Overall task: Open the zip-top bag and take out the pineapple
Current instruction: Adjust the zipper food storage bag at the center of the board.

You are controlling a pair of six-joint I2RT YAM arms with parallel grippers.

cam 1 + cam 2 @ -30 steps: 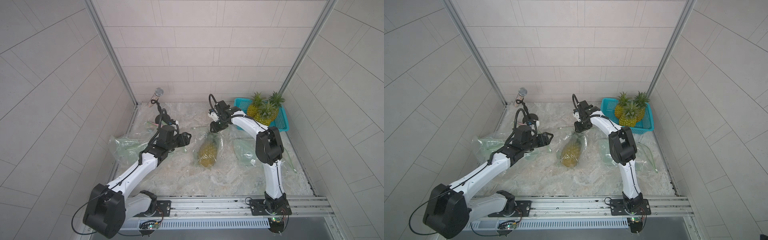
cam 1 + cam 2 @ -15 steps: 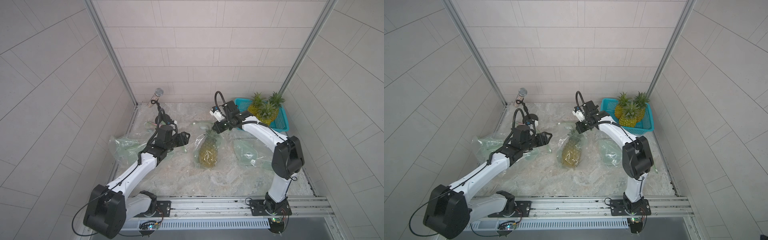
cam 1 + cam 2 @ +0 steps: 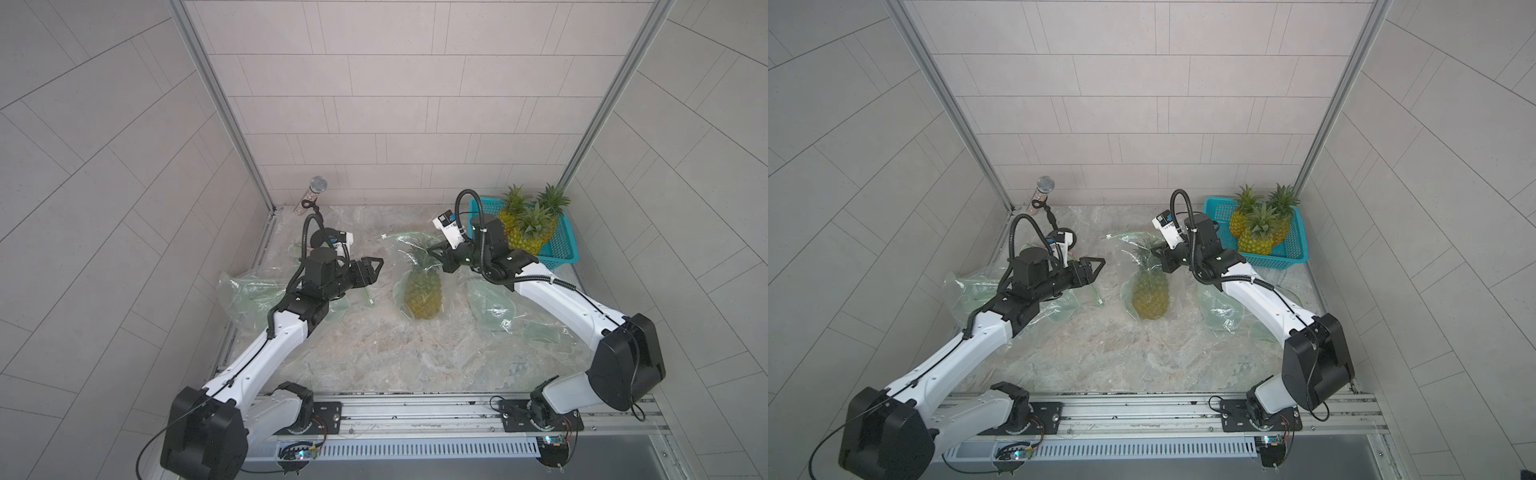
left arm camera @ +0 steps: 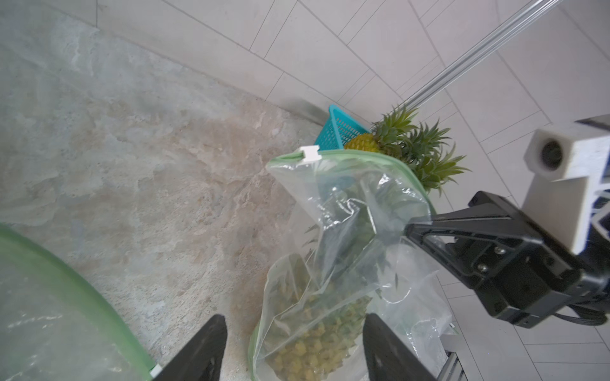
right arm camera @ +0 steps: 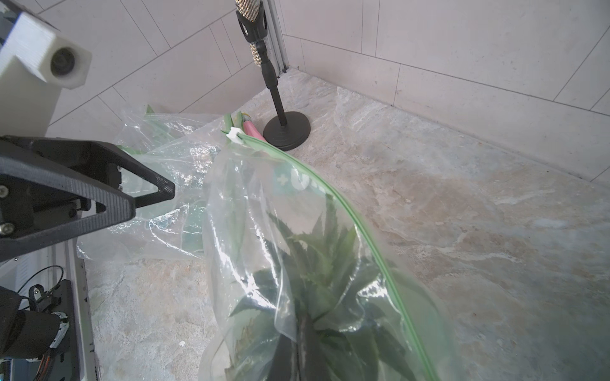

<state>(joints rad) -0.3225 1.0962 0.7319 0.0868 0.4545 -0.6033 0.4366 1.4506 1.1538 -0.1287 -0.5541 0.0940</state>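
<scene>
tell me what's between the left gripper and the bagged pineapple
Only bare table: in both top views nothing sits between the open left gripper and the pineapple in its zip-top bag.

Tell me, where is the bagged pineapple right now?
In both top views the pineapple is mid-table inside the zip-top bag, between the left gripper and the right gripper, which pinches the bag near the crown.

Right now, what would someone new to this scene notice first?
A yellow-green pineapple sits mid-table inside a clear zip-top plastic bag with a green seal, which the shut right gripper pinches near the crown. In the back right corner, a teal plastic basket holds three more pineapples. The left gripper hovers open to the left of the bag.
</scene>
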